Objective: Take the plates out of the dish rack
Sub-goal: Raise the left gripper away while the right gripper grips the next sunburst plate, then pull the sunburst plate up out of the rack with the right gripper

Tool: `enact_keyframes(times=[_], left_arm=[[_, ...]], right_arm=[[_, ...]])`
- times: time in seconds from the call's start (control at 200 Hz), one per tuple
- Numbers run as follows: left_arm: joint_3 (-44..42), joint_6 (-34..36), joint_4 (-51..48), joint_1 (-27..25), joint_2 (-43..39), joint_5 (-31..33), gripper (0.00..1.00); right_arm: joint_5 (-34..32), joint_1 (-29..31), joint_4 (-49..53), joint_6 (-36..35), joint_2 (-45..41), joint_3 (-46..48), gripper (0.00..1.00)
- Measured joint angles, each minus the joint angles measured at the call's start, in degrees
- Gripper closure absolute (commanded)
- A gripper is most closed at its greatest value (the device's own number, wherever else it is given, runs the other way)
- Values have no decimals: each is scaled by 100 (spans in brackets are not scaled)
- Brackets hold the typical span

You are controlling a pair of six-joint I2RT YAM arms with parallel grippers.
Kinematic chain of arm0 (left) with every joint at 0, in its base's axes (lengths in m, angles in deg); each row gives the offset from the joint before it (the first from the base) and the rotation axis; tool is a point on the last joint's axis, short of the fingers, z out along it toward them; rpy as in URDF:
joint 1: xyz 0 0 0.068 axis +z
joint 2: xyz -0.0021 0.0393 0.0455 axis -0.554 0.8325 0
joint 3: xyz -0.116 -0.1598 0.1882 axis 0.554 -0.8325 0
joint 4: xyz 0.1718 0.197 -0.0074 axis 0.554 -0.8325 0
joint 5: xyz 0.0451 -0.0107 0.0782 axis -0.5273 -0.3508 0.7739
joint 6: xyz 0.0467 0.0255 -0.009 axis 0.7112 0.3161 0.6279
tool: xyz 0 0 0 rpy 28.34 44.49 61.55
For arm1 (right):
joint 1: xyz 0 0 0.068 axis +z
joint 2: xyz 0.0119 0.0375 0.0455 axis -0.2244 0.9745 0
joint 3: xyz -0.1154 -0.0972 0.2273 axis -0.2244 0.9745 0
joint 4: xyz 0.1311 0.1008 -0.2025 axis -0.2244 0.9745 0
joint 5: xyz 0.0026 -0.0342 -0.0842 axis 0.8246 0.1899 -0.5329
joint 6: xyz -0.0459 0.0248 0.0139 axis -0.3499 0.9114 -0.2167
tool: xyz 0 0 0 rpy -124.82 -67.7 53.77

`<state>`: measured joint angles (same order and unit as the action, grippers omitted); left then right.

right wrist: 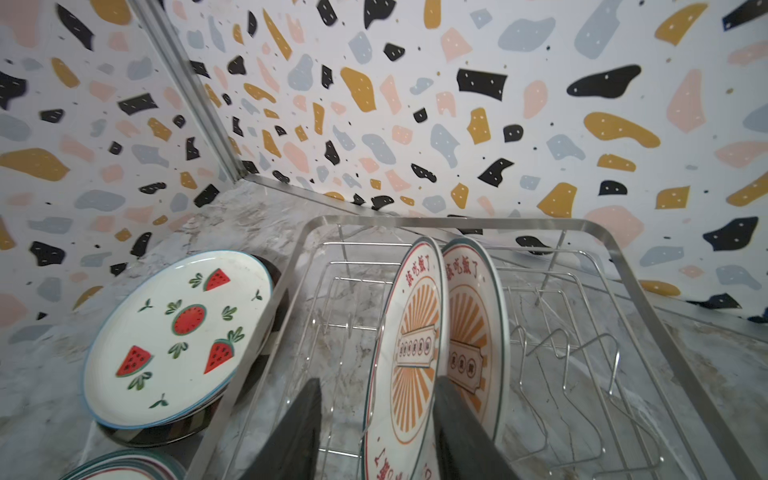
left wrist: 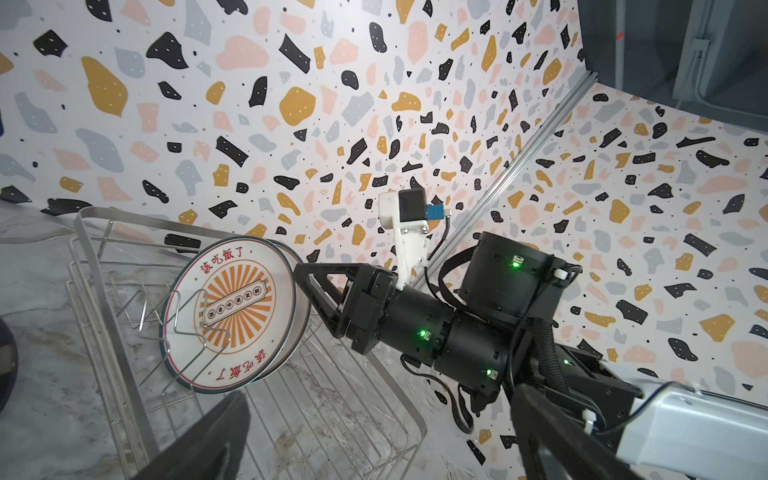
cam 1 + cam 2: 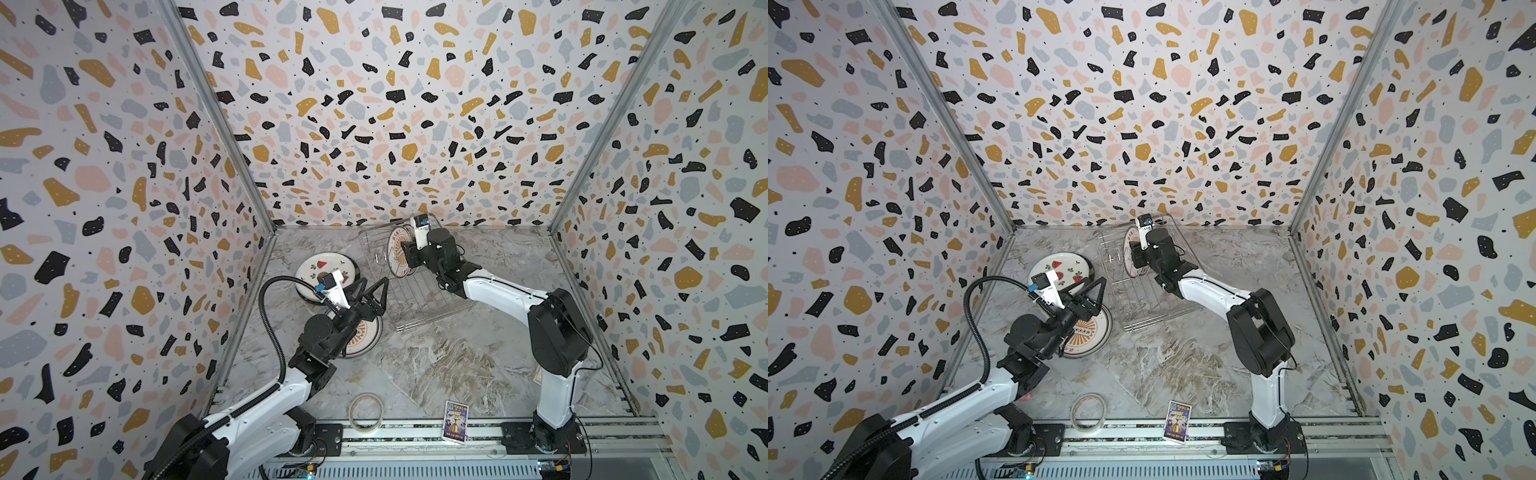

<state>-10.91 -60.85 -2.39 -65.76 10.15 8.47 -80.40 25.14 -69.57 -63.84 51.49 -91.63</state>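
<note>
Left tool (image 3: pixel 375 283) hangs released in both top views, jaws spread wide and holding nothing, above the marble surface (image 3: pixel 436 365) between the watermelon plate (image 3: pixel 316 270) and the rack (image 3: pixel 419 299). Right tool (image 3: pixel 405 254) reaches into the far end of the rack, at 2 upright sunburst plates (image 3: pixel 394 249). The watermelon plate lies flat just left of the rack. A flat sunburst plate (image 3: pixel 368 336) lies nearer the front, partly under the left arm. A tape ring (image 3: pixel 365 411) and a small card (image 3: pixel 456 420) sit at the front edge, well apart from the rack.

From the left wrist, the 2 upright plates lean together behind a bent wire prong (image 2: pixel 195 328), printed faces toward this camera. The right tool's fingers (image 2: pixel 332 268) are at their rim.

From the right wrist, that tool's fingers stand on either side of the front plate (image 1: pixel 409 332). 1 finger (image 1: pixel 299 428) is clear of it, with rack wires showing through the gap. The other is at the seam with the rear plate (image 1: pixel 478 316), and I cannot tell whether it touches. The tool is not clenched on anything. The watermelon plate rests on a dark striped plate (image 1: pixel 174 434), just outside the rack wall.
</note>
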Motion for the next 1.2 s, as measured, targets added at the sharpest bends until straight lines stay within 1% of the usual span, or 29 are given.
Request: enact_keyframes(times=[0.08,0.145,0.285,0.39,0.596,0.726,0.896,0.981,1.201], left_arm=[[-223,-120,310,0,144,-7,0],[-284,-175,348,0,308,-46,0],[-284,-192,343,0,424,-63,0],[-289,-190,343,0,365,-61,0],[-514,-190,321,-4,-15,146,0],[-699,-190,179,-4,-310,219,0],[-914,-188,48,-4,-802,343,0],[-1043,-188,-13,-4,-1014,415,0],[-1233,-192,-153,-4,-1235,501,0]], right_arm=[[-118,-11,177,-9,238,-105,60],[-162,-17,315,-31,400,-170,65],[-221,4,476,-31,675,-328,65],[-446,63,590,-26,737,-461,66],[-1349,245,728,-11,1141,-1005,68],[-1768,337,743,44,1438,-1233,70],[-1998,409,785,118,1556,-1233,72],[-2044,413,778,151,1556,-1233,76],[-2109,411,619,240,1556,-1180,76]])
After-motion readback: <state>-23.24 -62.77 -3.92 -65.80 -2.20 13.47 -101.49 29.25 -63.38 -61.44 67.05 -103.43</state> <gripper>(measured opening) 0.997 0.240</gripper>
